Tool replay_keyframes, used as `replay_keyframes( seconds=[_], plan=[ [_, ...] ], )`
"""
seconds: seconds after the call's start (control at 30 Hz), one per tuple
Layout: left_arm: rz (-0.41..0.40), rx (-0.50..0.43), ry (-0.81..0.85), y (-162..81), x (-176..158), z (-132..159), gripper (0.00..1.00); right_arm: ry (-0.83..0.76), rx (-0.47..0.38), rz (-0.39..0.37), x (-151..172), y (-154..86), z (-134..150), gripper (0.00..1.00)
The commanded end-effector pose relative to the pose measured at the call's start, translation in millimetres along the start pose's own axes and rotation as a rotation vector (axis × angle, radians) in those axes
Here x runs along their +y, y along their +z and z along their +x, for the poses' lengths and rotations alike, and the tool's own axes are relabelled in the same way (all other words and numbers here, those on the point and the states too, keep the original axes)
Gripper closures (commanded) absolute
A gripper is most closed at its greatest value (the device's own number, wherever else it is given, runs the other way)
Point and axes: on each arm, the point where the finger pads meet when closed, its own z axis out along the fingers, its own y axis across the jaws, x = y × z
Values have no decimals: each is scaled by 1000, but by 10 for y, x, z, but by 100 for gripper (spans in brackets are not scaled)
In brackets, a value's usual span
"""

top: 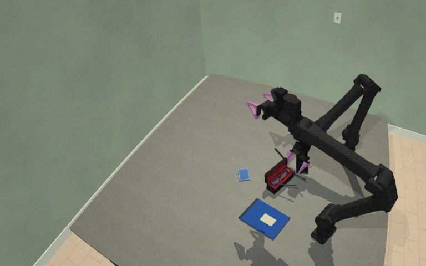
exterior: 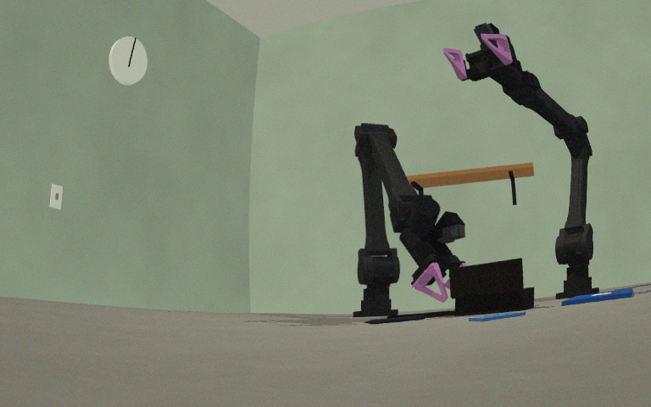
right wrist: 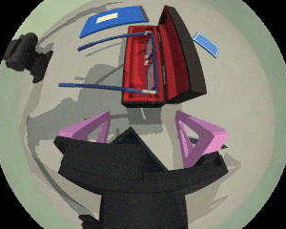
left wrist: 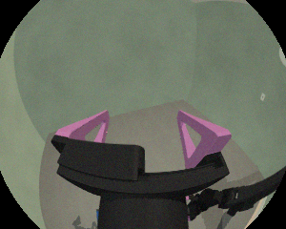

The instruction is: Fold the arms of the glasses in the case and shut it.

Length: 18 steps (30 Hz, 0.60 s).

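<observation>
My R gripper (top: 294,167) (exterior: 447,293) (right wrist: 143,113) is wide open. In my wrist cam, the open case (top: 274,190) (exterior: 492,297) (right wrist: 142,104) is at 12 o'clock, w/ glasses (top: 284,185) (right wrist: 155,67) arms at 9.

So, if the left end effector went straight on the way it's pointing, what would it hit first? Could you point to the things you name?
Probably the green wall (top: 110,65) (left wrist: 110,62); nothing shows nearer ahead of the left end effector (top: 255,98) (exterior: 463,41) (left wrist: 143,112), though depth is unclear.
</observation>
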Motion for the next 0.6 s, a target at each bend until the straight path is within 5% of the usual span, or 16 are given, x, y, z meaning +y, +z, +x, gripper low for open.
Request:
replay_keyframes(
  seconds=[0.0,0.57],
  plan=[
    [-5,-56,5,49,13,-291,0,-17,-54,21,-108,44,-337,4],
    [-5,-56,5,49,13,-291,0,-18,-55,20,-106,240,-337,4]
  ],
)
